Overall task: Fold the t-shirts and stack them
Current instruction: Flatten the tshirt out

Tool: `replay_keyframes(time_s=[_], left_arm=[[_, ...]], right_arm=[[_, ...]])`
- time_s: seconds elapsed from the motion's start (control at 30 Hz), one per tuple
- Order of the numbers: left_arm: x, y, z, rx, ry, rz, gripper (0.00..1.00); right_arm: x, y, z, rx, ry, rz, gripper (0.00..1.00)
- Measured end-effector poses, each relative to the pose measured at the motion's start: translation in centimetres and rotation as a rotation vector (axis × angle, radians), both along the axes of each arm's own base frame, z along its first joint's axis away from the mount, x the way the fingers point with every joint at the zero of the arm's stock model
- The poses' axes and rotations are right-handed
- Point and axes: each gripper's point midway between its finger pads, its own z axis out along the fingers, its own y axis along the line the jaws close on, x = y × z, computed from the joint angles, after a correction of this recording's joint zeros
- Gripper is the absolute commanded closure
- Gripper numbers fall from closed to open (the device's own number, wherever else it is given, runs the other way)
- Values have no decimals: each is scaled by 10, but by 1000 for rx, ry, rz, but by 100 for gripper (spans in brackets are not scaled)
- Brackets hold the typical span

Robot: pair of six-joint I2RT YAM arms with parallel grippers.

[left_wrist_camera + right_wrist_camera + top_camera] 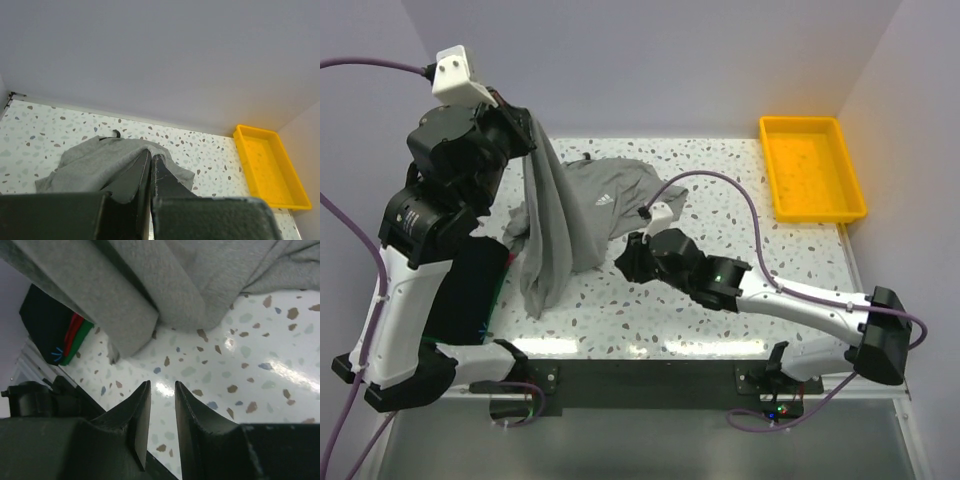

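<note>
Left tool (523, 128) clenched on an edge of the heather-grey t-shirt (625, 180), raised high over the far left of the table (740, 210), with cloth draped down from the pinch in a long fold to the surface. Rest of the shirt heaped on the table, white chest logo (604, 200) facing up.

Right tool (632, 258) well above the table, just beside the heap's near right side, jaws parted a little with nothing between them. From the wrist view, grey folds just ahead of that tool, apart from it.

Folded black t-shirt (465, 290) at the near left, partly hidden behind the left arm (410, 280), with the edge of a green one (76, 342) showing at its side.

Soft, light, limp cloth by the look of it, likely to sag and slide wherever unsupported, and not fragile. Best taken at a hem, shoulder seam or corner, with a second hold opposite the first to spread it flat.
</note>
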Motion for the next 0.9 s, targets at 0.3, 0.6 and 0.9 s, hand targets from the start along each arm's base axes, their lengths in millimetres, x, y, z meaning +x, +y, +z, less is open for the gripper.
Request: replay_keyframes(time_s=[0.3, 0.6, 0.9], left_arm=[[10, -9, 0, 5, 16, -14, 100], [18, -20, -5, 16, 38, -41, 100], [18, -20, -5, 17, 39, -40, 100]], right_arm=[[-32, 69, -46, -17, -14, 76, 67], [-31, 120, -75, -40, -19, 95, 66], [-23, 162, -100, -58, -17, 99, 67]])
